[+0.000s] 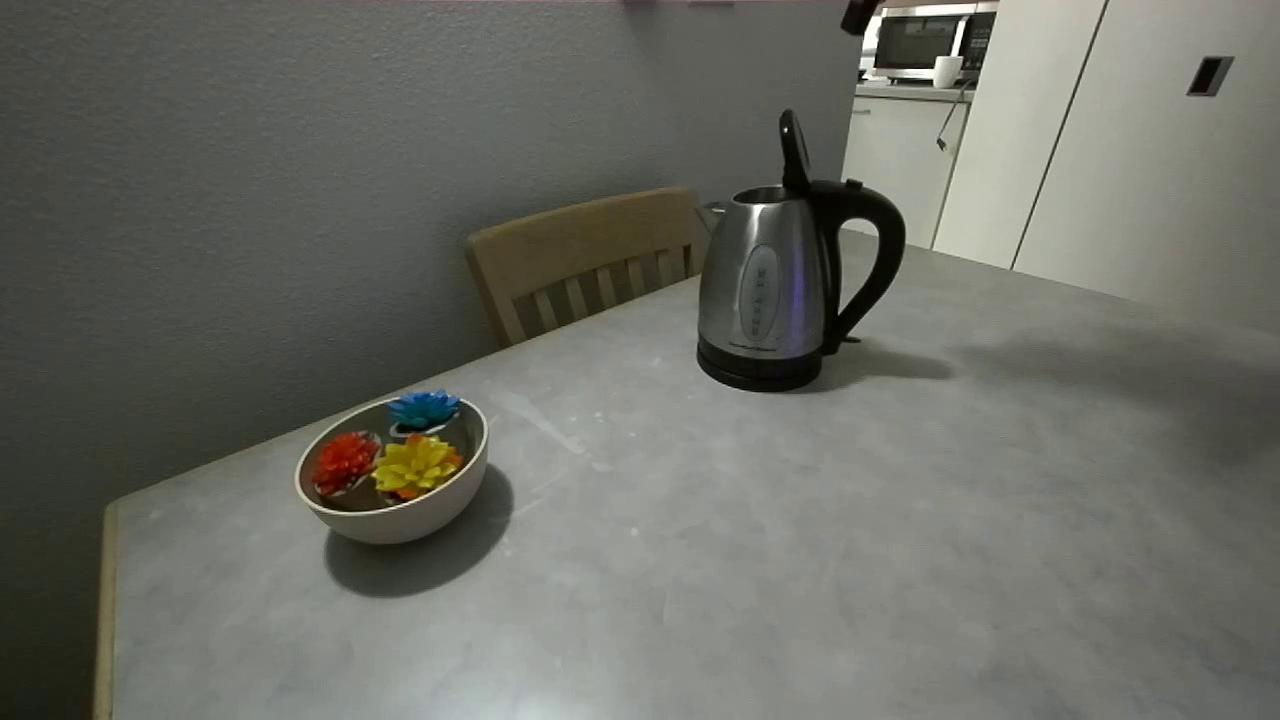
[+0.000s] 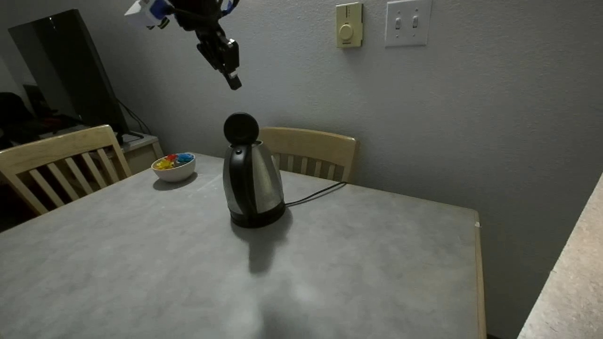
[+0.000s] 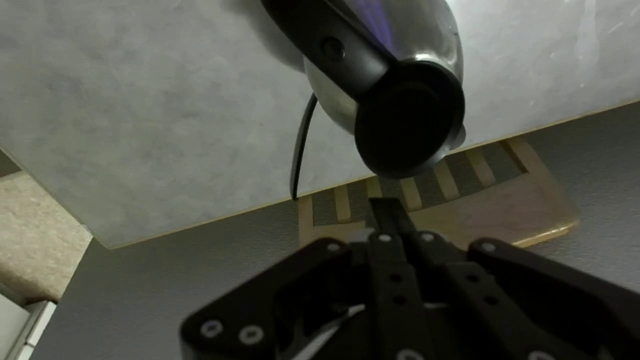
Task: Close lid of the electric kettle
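The brushed-steel electric kettle (image 1: 735,300) stands upright on the table; it also shows in an exterior view (image 2: 267,181) and the wrist view (image 3: 430,30). Its black lid (image 1: 793,155) is open, standing nearly vertical at the hinge beside the looped handle; the kettle's mouth is uncovered. The lid's round face shows in an exterior view (image 2: 241,128) and the wrist view (image 3: 410,120). My gripper (image 2: 234,84) is in the air above the lid, apart from it. In the wrist view my fingertips (image 3: 387,204) are together with nothing between them, just below the lid's edge in the picture.
A white bowl (image 1: 400,525) with colourful flower-like items stands on the grey table (image 1: 700,560). A wooden chair (image 1: 590,230) stands behind the kettle, close to the wall (image 2: 424,117). A black cord (image 2: 315,194) runs from the kettle's base to the table edge.
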### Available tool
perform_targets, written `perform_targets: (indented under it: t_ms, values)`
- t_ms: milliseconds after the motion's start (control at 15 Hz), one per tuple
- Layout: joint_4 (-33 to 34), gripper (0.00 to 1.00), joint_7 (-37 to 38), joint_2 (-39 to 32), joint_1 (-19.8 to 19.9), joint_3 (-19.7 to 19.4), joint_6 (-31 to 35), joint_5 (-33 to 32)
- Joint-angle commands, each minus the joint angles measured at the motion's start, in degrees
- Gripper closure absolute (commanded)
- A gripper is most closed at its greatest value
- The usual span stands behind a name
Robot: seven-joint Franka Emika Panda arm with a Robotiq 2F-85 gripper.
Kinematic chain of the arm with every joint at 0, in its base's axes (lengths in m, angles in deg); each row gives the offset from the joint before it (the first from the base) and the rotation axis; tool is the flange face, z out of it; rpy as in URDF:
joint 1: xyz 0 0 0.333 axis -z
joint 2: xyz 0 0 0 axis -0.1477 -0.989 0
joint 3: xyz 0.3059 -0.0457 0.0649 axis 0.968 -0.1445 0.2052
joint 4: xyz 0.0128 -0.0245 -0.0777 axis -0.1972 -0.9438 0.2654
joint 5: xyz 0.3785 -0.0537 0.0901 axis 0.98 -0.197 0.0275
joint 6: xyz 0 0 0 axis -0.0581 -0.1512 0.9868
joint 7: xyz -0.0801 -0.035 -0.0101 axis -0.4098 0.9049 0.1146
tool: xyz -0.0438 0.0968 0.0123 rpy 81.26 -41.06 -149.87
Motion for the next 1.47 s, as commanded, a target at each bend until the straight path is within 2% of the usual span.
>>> perform_targets:
  t_ms: [0, 467, 1000, 1267, 1400]
  values:
    - [5.0, 1.00, 3.5, -5.4, -0.4, -0.2, -2.2, -1.6]
    - [11.9, 1.00, 6.3, -12.9, -2.1, 0.0, -8.2, -1.8]
    - [21.0, 1.00, 5.2, -19.8, -3.7, 0.9, -13.0, -1.0]
    - [25.1, 1.00, 5.8, -22.5, -4.0, 0.3, -14.8, -1.4]
    - [27.6, 1.00, 6.3, -24.9, -3.4, -0.1, -18.0, -0.9]
